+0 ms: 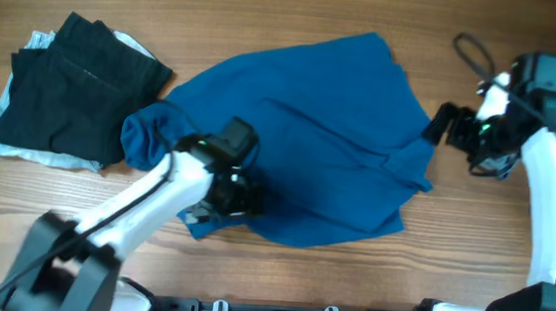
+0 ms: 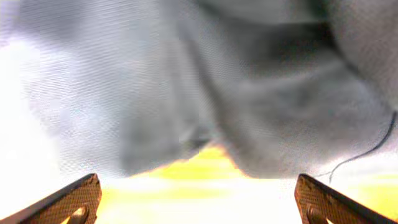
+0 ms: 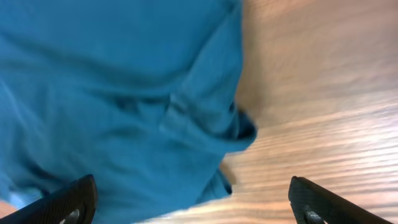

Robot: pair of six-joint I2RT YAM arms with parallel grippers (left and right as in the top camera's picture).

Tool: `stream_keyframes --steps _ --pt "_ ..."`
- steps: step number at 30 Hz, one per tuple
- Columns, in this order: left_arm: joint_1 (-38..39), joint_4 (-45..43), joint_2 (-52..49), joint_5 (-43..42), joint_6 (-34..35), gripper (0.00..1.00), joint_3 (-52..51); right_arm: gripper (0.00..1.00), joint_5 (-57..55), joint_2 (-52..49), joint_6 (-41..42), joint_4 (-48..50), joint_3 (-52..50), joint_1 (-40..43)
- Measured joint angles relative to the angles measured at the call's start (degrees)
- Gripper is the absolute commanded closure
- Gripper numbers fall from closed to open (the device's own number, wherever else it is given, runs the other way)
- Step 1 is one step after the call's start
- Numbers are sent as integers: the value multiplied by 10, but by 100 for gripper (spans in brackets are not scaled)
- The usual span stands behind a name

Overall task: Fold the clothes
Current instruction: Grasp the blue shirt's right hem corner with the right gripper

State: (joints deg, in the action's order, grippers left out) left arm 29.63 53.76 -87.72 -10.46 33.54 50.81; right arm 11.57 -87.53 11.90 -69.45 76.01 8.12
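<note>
A large plain deep-blue garment (image 1: 309, 138) lies crumpled across the middle of the table. My left gripper (image 1: 240, 197) is low over its front left part; in the left wrist view (image 2: 199, 205) its fingers are wide apart and empty, with washed-out cloth (image 2: 236, 93) close ahead. My right gripper (image 1: 449, 127) hovers at the garment's right edge; in the right wrist view (image 3: 193, 208) its fingers are wide apart over a blue sleeve end (image 3: 205, 124) and bare wood. A folded black garment (image 1: 80, 85) lies at the left on pale blue cloth (image 1: 30, 151).
The wooden table (image 1: 490, 242) shows bare wood at the right and front. A black cable (image 1: 475, 54) loops near the right arm at the back right. The left arm's white link (image 1: 135, 204) crosses the front left.
</note>
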Motion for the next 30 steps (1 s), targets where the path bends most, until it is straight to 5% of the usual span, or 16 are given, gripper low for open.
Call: stream_keyframes --steps 2,5,12,14,16,21,26,28,30 --pt "-9 21 15 8 0 4 0 0 -1 0 9 4 -40 -19" --pt "-9 28 15 9 5 27 0 1 -14 -1 37 31 -102 -24" --pt "12 -5 15 -10 25 28 -6 13 -31 -1 55 153 -182 -24" --pt "16 -29 15 -13 38 27 -18 23 -40 -1 59 193 -193 -24" --pt "21 -53 15 -14 51 27 -38 48 -45 -1 61 216 -208 -24" --pt "22 -122 15 -14 67 28 -93 52 -52 -1 65 249 -224 -24" --pt "22 -146 25 -16 71 25 -112 94 -53 -3 60 256 -228 -24" --pt "22 -147 26 -16 73 23 -113 90 -53 -4 63 265 -242 -24" --pt "22 -149 27 -18 74 23 -113 72 -54 -6 61 267 -255 -24"
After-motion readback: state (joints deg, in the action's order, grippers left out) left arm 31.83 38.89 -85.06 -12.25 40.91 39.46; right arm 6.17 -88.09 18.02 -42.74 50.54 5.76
